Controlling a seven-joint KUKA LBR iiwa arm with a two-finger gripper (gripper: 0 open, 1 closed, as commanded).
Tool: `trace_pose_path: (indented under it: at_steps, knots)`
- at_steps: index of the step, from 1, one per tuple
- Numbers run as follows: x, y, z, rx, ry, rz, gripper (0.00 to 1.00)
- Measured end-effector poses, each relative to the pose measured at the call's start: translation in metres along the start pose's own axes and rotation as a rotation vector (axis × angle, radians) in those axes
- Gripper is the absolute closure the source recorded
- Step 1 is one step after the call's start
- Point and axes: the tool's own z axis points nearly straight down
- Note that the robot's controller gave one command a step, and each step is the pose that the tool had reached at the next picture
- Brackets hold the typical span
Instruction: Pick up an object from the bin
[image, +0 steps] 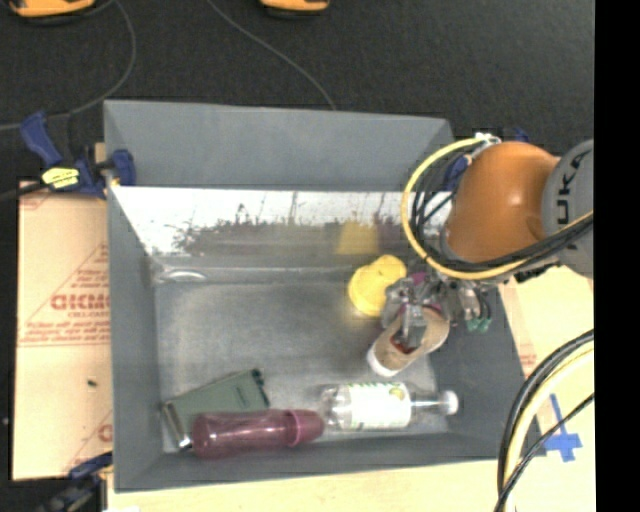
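Right side of bin (300, 140): jaws sit directly atop small tan cup (398, 354); cup tipped, base toward lower left; yellow lump (375, 283) just beside. Jaw spread: can't tell.

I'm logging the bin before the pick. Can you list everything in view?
bin: one, grey metal, middle of the view.
yellow lump: one, yellow, right part of the floor near the back wall; kind unclear.
cup: one, pale with a dark red inside, right side, just in front of the yellow lump.
bottle: one, clear with a white label, lying along the front wall, right of centre.
tube: one, maroon, lying along the front wall, left of the bottle.
flat case: one, dark green, front left, just behind the tube.
arm: one, orange wrist cover and black cables, reaching in from the right, jaws over the cup.
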Motion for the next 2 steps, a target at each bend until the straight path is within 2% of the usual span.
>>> trace_pose_path:
  at_steps: [1, 2]
  knots:
    - [-0.005, -0.013, 0.060, 0.002, -0.018, 0.002, 1.00]
    - [0.005, 0.003, -0.014, -0.001, 0.001, 0.005, 1.00]
